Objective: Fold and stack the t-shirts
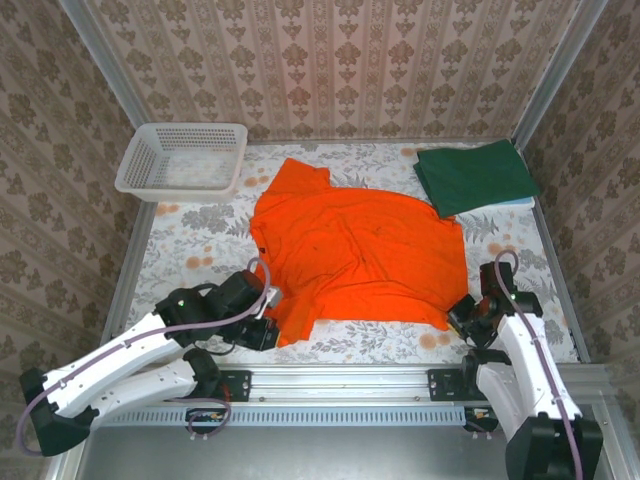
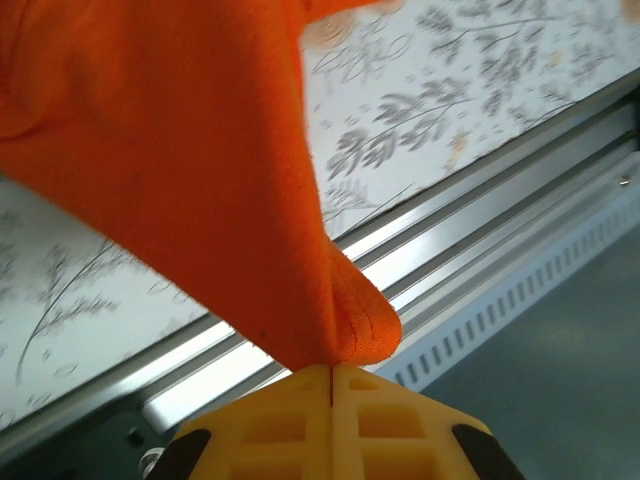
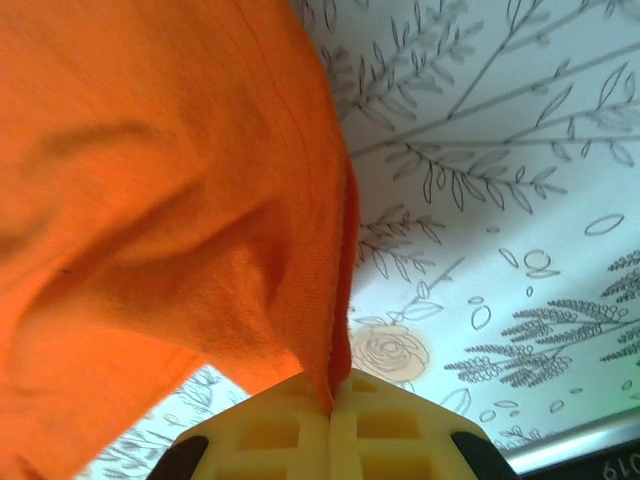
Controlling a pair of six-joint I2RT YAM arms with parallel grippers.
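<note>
Scene: A bench [image 1: 200,240] covered in grey-and-peach floral cloth, seen from above, with patterned panels along the upper, left and right sides of the frame.
Orange shirt: A bright orange short-sleeved cloth t-shirt [image 1: 360,255] lies spread and slightly rumpled across the centre of the frame, collar toward the upper left, hem toward the right.
Left hand: The left hand [image 1: 268,330], lower left of centre, is clenched on the shirt's lower left corner. In the left wrist view its yellow fingers [image 2: 280,425] press together with a cone of orange cloth pinched at the seam between them.
Right hand: The right hand [image 1: 462,318], at lower right, is clenched on the shirt's lower right corner. In the right wrist view the hem runs down into the closed yellow fingers [image 3: 260,430], with the floral bench beside it.
Green shirt: A dark green cloth t-shirt [image 1: 475,175] sits folded flat at upper right, its lower left corner just beside the orange shirt's edge.
Basket: A white plastic lattice basket [image 1: 140,165] stands at upper left, apart from both shirts.
Rail: A silver metal rail [image 1: 350,380] runs along the bottom edge of the bench, carrying both arm bases.
</note>
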